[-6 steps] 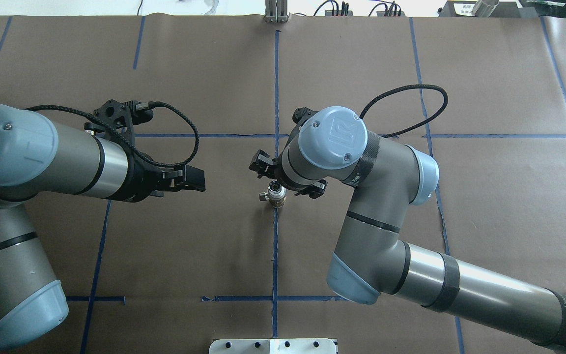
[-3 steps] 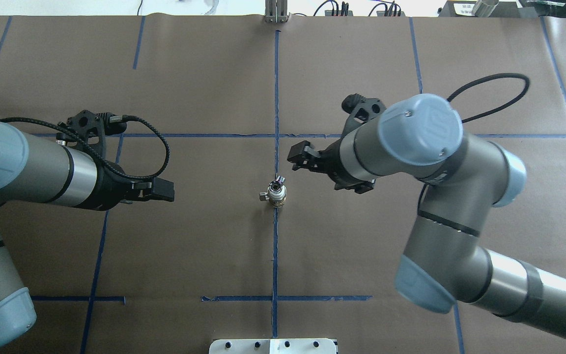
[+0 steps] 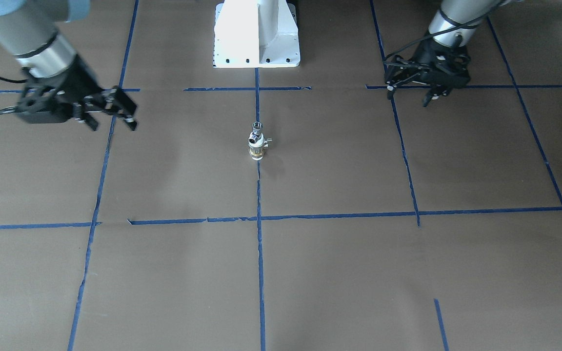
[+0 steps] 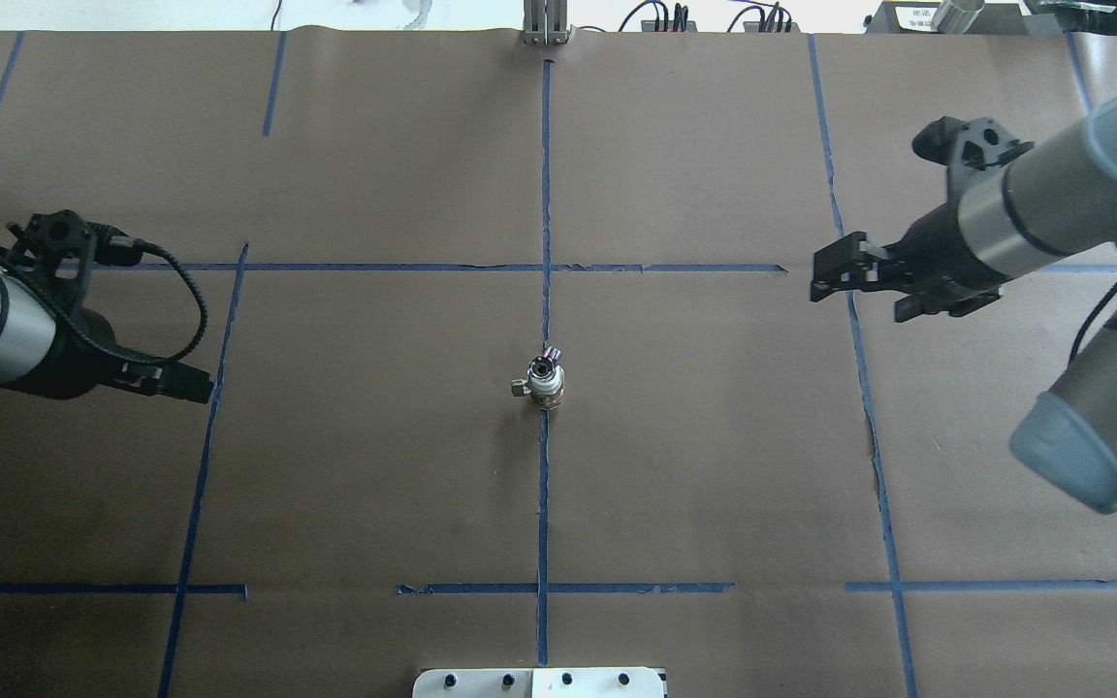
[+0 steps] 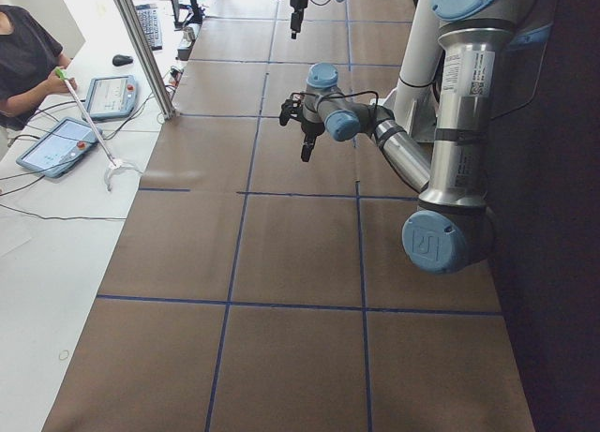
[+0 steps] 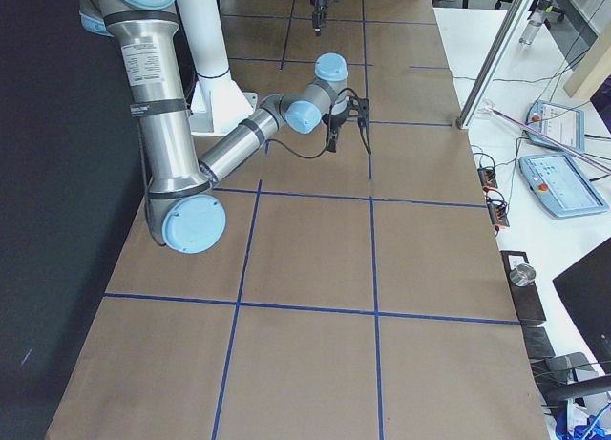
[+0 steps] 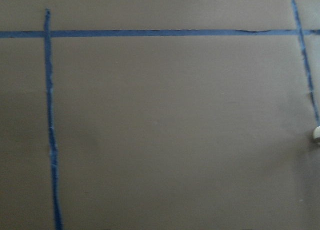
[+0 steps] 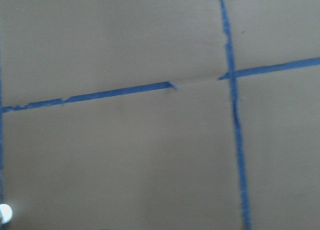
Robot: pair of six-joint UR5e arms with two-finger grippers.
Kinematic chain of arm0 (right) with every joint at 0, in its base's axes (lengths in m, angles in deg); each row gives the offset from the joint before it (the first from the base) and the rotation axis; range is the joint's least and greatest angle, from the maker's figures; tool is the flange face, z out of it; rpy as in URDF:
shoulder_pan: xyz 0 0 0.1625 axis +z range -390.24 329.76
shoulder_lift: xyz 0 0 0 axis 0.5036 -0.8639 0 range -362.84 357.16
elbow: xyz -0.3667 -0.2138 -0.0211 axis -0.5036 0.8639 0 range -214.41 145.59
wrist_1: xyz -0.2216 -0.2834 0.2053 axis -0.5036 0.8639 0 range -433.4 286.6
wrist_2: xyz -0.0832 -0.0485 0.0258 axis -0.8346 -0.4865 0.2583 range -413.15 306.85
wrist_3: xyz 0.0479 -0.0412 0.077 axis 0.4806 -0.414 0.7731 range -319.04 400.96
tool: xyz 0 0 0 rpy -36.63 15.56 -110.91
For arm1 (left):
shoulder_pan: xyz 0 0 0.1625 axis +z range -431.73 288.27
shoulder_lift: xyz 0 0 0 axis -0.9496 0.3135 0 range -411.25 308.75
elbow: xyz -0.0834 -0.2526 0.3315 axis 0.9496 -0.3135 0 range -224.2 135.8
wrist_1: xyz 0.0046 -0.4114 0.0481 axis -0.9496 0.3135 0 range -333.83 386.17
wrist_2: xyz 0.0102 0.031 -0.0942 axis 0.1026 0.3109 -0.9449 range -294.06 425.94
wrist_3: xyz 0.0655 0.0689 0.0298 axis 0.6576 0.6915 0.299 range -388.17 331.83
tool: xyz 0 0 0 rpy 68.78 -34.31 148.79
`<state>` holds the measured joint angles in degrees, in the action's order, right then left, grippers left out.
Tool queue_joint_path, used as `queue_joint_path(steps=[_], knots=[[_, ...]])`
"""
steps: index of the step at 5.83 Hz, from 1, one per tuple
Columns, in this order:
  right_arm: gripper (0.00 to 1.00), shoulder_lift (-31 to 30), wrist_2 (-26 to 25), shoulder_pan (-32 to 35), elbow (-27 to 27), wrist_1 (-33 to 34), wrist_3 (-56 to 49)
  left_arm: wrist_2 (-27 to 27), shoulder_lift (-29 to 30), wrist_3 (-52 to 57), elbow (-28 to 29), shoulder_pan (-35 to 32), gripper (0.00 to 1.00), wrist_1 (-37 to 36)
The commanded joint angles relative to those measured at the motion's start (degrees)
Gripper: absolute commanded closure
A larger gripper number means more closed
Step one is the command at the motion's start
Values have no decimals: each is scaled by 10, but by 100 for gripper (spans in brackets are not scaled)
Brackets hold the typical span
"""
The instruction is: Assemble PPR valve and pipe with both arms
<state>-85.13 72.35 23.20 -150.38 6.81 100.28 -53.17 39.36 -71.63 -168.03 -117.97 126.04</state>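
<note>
Fingers spread, nothing between them, on both units: right gripper (image 3: 113,120) and left gripper (image 3: 409,93), each hanging above the table (image 4: 374,465), well apart from the parts, one to either side. Item: PPR valve (image 4: 546,388), upright on the centre blue tape line (image 4: 543,504). Item: chrome pipe (image 4: 545,364), seated on the valve's top end

We cannot tell whether the pipe (image 3: 257,127) seats fully in the PPR valve (image 3: 256,147) (both tiny); wrist views crop them.
</note>
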Motion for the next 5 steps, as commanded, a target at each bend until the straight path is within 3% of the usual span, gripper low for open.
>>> queue_joint_path(steps=[1,3,4,5], knots=[[0,-96,71,154,65,1,-301,-126,-41,257,86,-176,10,-6],[0,-133,106,293,169,5,-555,-176,-44,482,217,-327,1,-6],[0,-132,106,340,232,6,-654,-177,-43,510,254,-369,1,-15],[0,-129,106,375,272,15,-712,-176,-40,512,254,-393,1,-77]])
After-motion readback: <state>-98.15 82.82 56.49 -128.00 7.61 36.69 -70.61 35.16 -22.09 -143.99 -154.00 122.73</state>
